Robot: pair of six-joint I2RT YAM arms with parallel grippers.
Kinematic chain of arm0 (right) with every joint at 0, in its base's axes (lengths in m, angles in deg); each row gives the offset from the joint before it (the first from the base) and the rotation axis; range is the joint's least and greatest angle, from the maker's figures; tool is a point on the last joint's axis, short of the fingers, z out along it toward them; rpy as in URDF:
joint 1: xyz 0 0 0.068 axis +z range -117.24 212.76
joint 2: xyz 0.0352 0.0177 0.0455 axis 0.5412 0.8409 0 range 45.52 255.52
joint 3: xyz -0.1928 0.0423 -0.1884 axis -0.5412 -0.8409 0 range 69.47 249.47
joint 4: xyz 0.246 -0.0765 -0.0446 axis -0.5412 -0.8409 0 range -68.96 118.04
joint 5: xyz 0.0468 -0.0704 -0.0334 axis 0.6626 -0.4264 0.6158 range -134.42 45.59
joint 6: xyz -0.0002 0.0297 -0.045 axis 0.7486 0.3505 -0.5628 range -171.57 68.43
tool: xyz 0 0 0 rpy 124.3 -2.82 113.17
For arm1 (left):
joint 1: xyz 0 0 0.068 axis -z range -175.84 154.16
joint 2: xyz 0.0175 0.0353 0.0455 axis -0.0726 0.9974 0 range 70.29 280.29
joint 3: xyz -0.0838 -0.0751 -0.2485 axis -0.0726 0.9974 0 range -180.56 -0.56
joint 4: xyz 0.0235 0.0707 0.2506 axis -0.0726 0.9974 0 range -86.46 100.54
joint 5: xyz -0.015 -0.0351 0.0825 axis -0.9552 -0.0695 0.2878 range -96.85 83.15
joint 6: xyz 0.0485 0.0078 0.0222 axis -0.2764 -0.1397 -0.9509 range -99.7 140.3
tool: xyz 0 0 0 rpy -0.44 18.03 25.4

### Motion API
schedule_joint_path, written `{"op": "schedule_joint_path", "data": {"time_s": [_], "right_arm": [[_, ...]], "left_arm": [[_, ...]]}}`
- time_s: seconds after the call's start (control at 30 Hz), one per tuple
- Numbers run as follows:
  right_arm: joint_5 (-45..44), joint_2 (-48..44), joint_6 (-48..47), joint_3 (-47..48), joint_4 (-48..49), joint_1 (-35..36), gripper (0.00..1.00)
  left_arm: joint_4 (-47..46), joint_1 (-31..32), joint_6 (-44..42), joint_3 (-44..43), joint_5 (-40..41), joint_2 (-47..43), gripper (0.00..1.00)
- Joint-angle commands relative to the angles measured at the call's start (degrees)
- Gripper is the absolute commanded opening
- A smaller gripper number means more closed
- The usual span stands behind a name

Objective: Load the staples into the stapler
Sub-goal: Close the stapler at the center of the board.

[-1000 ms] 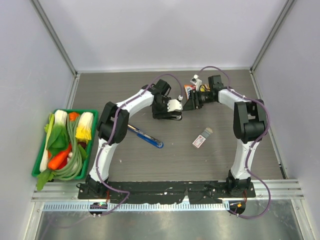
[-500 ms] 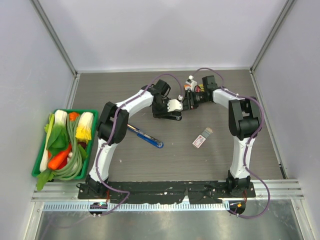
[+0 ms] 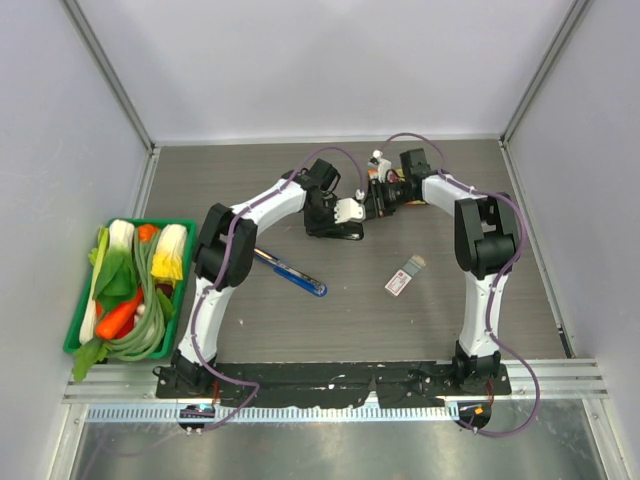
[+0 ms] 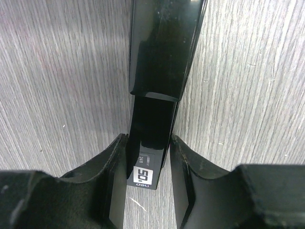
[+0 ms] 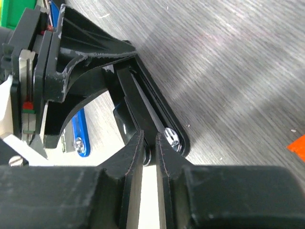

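Item: stapler (image 4: 162, 47), black, glossy, lying on the table (image 3: 430, 325), centre, toward the far side. My left jaws are narrow, clasping one end of it from both sides. My right jaws are closed to a slit, pinching the tip of its thin inner rail. Staples (image 3: 414, 264): grey strip at the mouth of a white-and-red box (image 3: 397, 285), well apart from the stapler, nearer my bases. Blue-handled tool (image 3: 290, 272), between. Green basket (image 3: 186, 221) of vegetables, far left.

The stapler (image 4: 161, 52) carries a label (image 4: 143, 174) reading "deli".
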Motion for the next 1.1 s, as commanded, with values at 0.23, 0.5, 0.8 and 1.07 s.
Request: {"op": "schedule_joint_path", "data": {"time_s": [0.23, 0.5, 0.8, 1.07], "right_arm": [[-14.73, 6.5, -3.86, 1.69, -7.78, 2.0, 0.21], [-11.74, -1.13, -5.79, 4.15, -8.04, -0.01, 0.32], [-9.28, -10.19, -9.74, 3.9, -8.13, -3.79, 0.36], [-12.79, -16.69, -20.36, -3.4, -10.32, -3.71, 0.36]], "left_arm": [[-0.91, -0.56, 1.45, -1.8, -2.02, -1.17, 0.26], [-1.88, -1.17, 2.07, -1.01, -1.75, -2.4, 0.52], [-4.61, -2.49, 4.88, 0.4, -2.28, -7.4, 0.7], [-3.91, -5.65, 6.91, 5.58, -9.22, -18.12, 0.96]]}}
